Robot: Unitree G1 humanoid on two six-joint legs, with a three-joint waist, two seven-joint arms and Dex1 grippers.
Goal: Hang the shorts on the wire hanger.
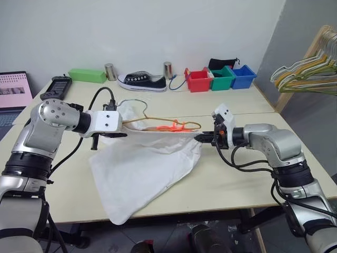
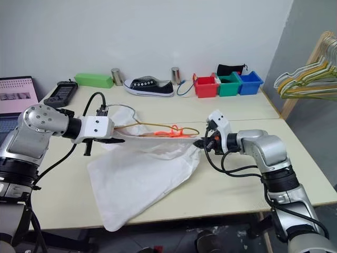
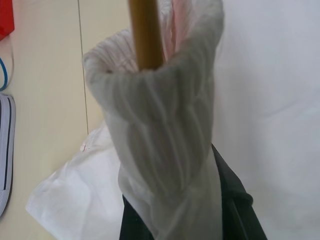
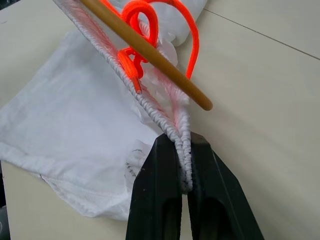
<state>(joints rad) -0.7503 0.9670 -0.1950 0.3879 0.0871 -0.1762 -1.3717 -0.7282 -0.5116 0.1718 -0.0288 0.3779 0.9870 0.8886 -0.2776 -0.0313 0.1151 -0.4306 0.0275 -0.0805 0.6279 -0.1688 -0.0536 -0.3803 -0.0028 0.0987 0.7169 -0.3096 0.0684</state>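
Both tools, left tool (image 1: 120, 135) and right tool (image 4: 183, 186), clamped on shorts (image 1: 142, 168) waistband, stretched above desk (image 1: 237, 184) middle; wire hanger (image 1: 158, 122) partly inside, unsettled.

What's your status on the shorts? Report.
Both claws, left and right, shut on shorts waistband, stretched above table. Wire hanger lies along the waistband. Nothing in the way.

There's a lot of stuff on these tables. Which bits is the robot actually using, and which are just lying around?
In use:
shorts
wire hanger
left pincer, shut on the shorts
right pincer, shut on the shorts

Lying about:
black sneaker
green box
two metal cans
red, green and blue bins
bunch of hangers
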